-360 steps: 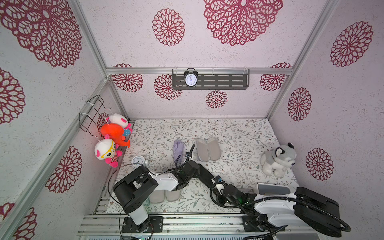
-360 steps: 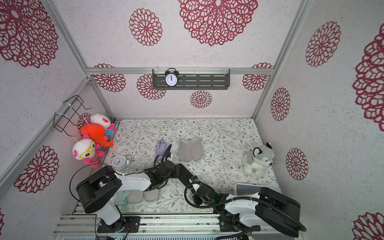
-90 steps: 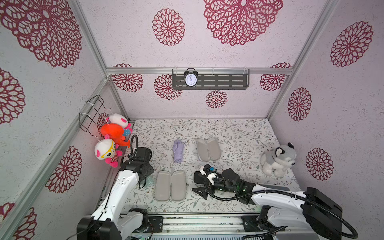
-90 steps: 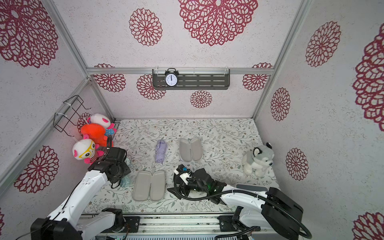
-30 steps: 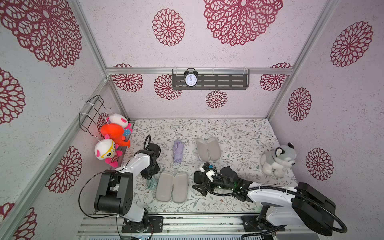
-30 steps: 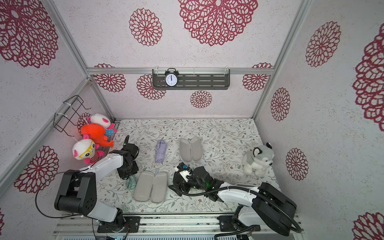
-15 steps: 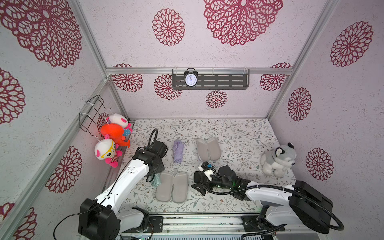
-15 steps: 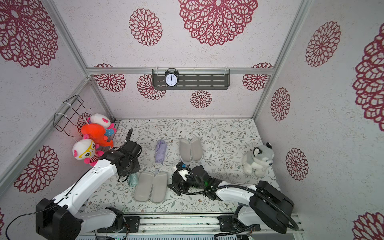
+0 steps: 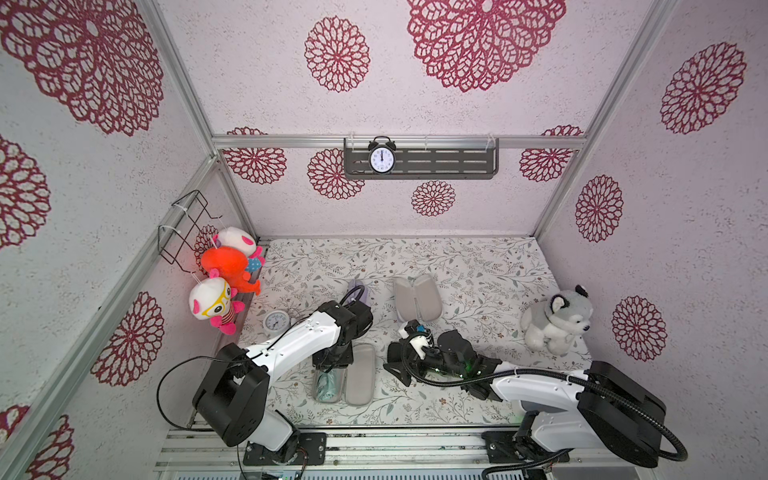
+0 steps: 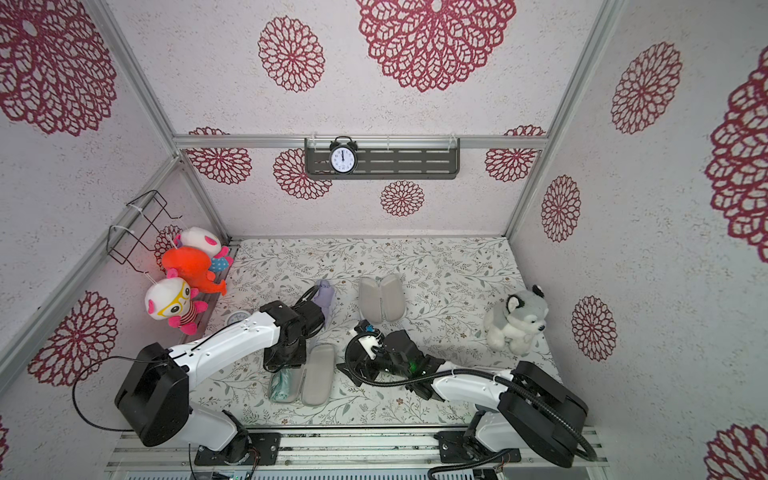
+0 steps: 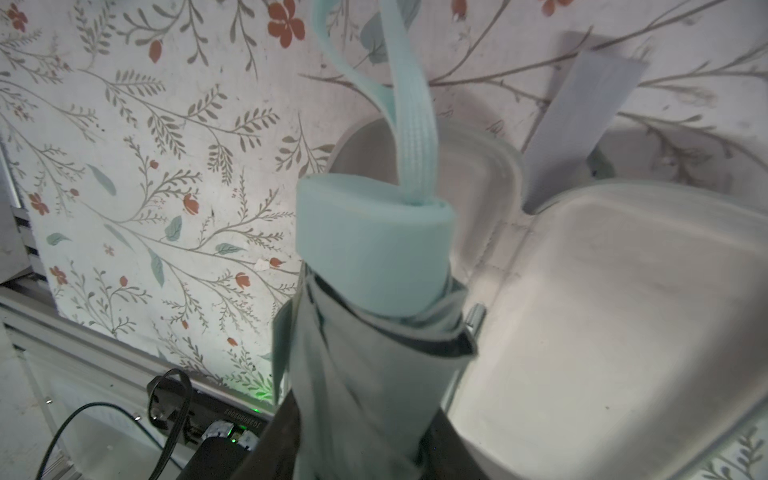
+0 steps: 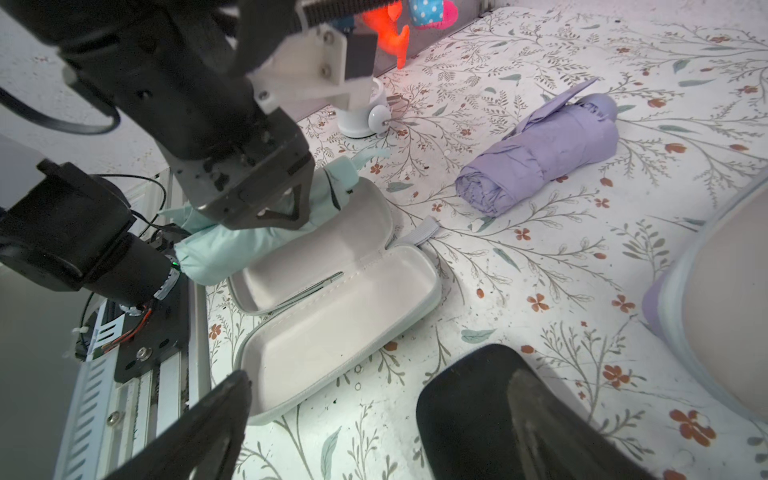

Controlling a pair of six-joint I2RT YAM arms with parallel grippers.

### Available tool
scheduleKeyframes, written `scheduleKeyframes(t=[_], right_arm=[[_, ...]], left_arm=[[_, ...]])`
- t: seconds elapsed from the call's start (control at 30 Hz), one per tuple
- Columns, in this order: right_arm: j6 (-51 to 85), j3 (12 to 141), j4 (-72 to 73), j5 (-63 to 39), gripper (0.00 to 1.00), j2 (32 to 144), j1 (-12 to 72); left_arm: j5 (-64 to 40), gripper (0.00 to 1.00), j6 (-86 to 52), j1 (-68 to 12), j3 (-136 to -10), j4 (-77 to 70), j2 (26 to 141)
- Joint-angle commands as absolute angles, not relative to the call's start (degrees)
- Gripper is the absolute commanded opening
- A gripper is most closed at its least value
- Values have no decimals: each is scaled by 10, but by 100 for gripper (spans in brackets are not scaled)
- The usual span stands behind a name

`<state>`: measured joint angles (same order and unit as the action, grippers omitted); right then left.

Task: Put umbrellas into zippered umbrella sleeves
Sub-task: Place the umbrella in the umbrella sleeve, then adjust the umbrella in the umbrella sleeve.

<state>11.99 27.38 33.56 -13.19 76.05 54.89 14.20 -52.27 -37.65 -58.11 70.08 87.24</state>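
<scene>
Now the mint green umbrella (image 9: 328,384), clamped in the left gripper (image 9: 331,361), is brought from beside the mint sleeve (image 9: 360,380) onto its left half, lower centre, so release is due; the right gripper (image 12: 353,419) is spread, empty.

Over one half of the open mint green sleeve (image 9: 360,376), the left hand (image 9: 331,363) and the mint green umbrella (image 9: 328,384) in its grip blocked the way in from above. The sleeve's other half lay bare and open to the top. Just beside that bare half, not touching it, the right hand (image 9: 392,366) stood with jaws spread wide, closing that flank. Behind the sleeve a strip of table (image 12: 478,249) ran passable up to the lilac umbrella (image 12: 540,162) and the open lilac sleeve (image 9: 417,297). A white clock (image 9: 274,322) stood off the occupied side.
</scene>
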Motion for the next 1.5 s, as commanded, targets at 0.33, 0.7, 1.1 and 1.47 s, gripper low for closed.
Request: scheduleKeyframes(t=[0.33, 0.7, 1.1, 1.47], right_arm=[[153, 289, 393, -124, 98, 805, 545], [157, 284, 406, -100, 98, 812, 542], [170, 298, 402, -109, 96, 868, 535], [154, 301, 369, -82, 96, 873, 535]], left_arm=[[161, 60, -520, -402, -573, 629, 933], [236, 73, -517, -398, -599, 556, 798], [160, 62, -430, -299, -578, 379, 924], [135, 49, -425, -286, -569, 356, 994]])
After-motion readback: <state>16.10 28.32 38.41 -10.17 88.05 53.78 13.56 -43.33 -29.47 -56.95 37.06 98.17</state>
